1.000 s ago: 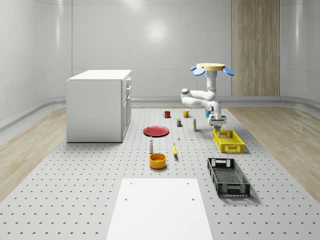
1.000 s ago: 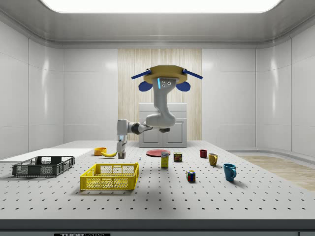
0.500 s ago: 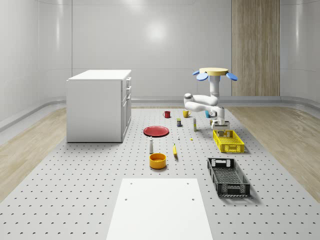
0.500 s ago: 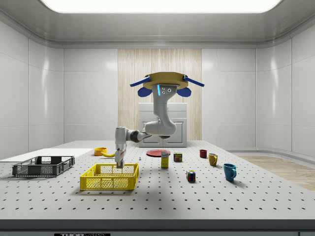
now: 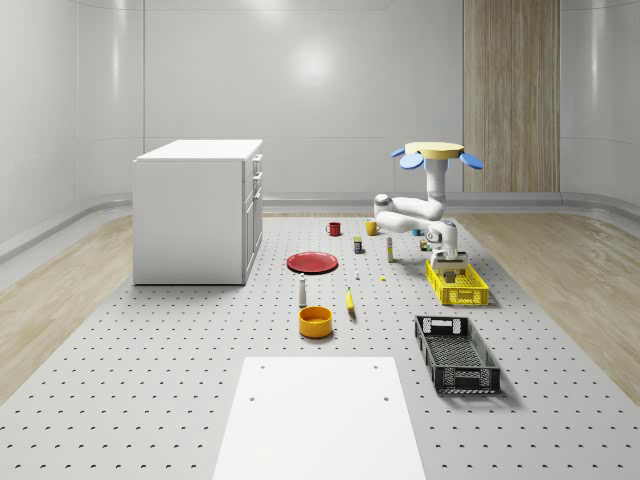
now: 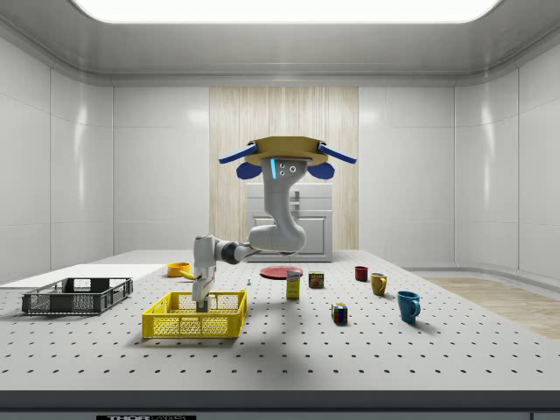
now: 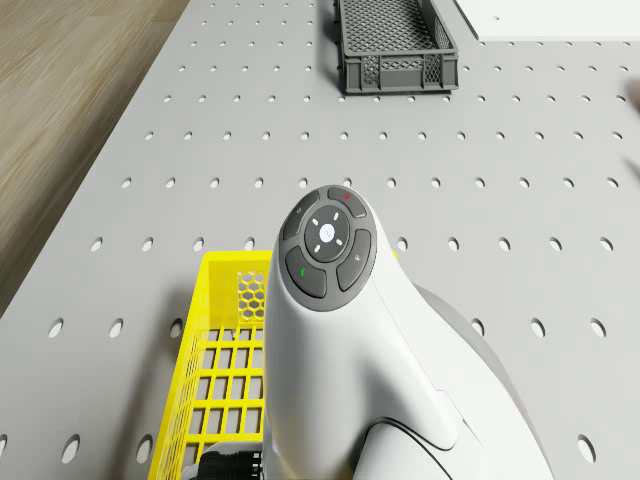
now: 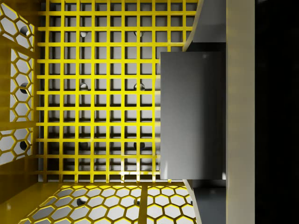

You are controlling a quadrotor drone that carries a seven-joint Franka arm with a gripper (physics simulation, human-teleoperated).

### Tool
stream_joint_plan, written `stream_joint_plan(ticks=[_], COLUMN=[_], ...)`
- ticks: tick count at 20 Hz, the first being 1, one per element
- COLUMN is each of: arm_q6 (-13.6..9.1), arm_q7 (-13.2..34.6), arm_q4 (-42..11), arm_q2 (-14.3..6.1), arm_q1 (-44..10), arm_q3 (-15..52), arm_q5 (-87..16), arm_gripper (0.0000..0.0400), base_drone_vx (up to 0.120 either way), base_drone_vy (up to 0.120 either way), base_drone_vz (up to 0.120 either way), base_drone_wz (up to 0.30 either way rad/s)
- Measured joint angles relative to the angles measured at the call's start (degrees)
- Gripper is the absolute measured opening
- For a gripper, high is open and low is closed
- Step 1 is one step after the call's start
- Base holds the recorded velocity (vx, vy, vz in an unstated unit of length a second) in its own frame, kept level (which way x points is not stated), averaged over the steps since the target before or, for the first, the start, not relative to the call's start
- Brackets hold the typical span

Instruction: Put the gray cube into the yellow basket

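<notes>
Gray cube (image 8: 192, 115), plain and smooth-faced, sits clamped in the gripper (image 6: 201, 304) inside the yellow basket (image 6: 194, 316), drone (image 6: 282, 157) hovering above.

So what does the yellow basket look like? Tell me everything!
The basket is a bright yellow, plastic-looking, oblong open crate. Its floor is a square grid and its walls have honeycomb holes, so the dotted gray table shows through. It sits flat on the table, near the black crate. The drone hovers beside it, its arm bent down so the pincer is inside, holding the gray cube just above the floor.
</notes>
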Motion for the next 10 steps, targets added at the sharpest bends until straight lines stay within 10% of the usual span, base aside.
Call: stream_joint_plan(ticks=[5, 10], arm_q6=[0.1, 0.2], arm_q7=[0.0, 0.0], arm_q4=[0.0, 0.0], arm_q2=[-0.1, -0.2], arm_q1=[0.0, 0.0], arm_q3=[0.0, 0.0], arm_q5=[0.0, 0.1], arm_gripper=[0.025, 0.0301], base_drone_vx=[0.0, 0.0], base_drone_vy=[0.112, 0.0], base_drone_vz=[0.0, 0.0], base_drone_wz=[0.0, 0.0])
